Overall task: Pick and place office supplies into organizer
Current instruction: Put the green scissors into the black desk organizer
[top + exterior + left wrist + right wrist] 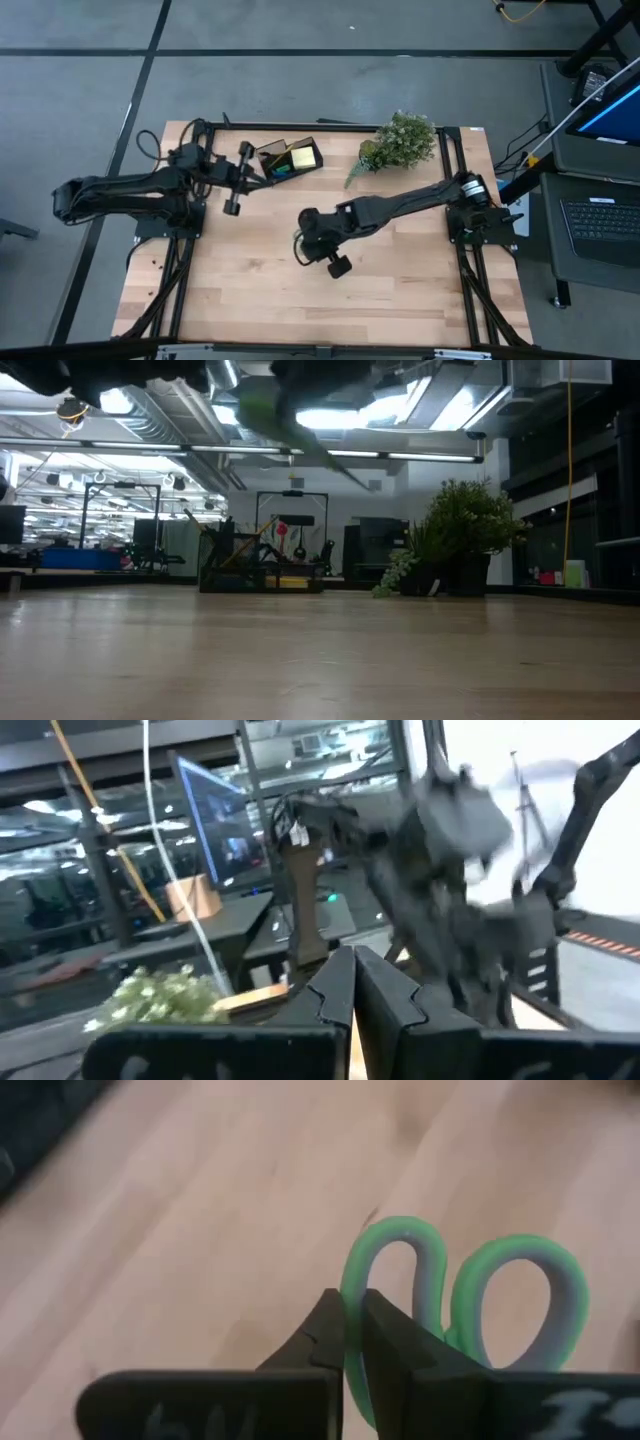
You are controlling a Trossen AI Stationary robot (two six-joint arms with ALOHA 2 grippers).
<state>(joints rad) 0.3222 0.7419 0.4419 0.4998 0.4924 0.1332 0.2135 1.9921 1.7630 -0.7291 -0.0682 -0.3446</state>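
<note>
The green-handled scissors (460, 1305) are in my right gripper (353, 1312), which is shut on them over the middle of the table (315, 235). In the low view the scissors (268, 410) show blurred, high above the tabletop. The black organizer (288, 158) stands near the table's far edge with the yellow sticky-note pad (303, 156) and a small green piece (283, 171) inside. My left gripper (260, 178) is shut and empty, just left of the organizer; in its wrist view the fingers (353, 975) are closed together. A yellow pencil leans in the organizer; a pen I cannot make out. My right gripper pinches the rim of one green handle loop (352, 1285) between its two fingers, coming from above. The second loop (520, 1295) sticks out beside the fingers. The scissors are lifted clear of the table; the blades show blurred below the gripper.
A bushy green plant (398, 142) stands at the far edge, right of the organizer. Bare wood lies across the table's near half (300, 300). Black frame rails (170, 270) run along both sides.
</note>
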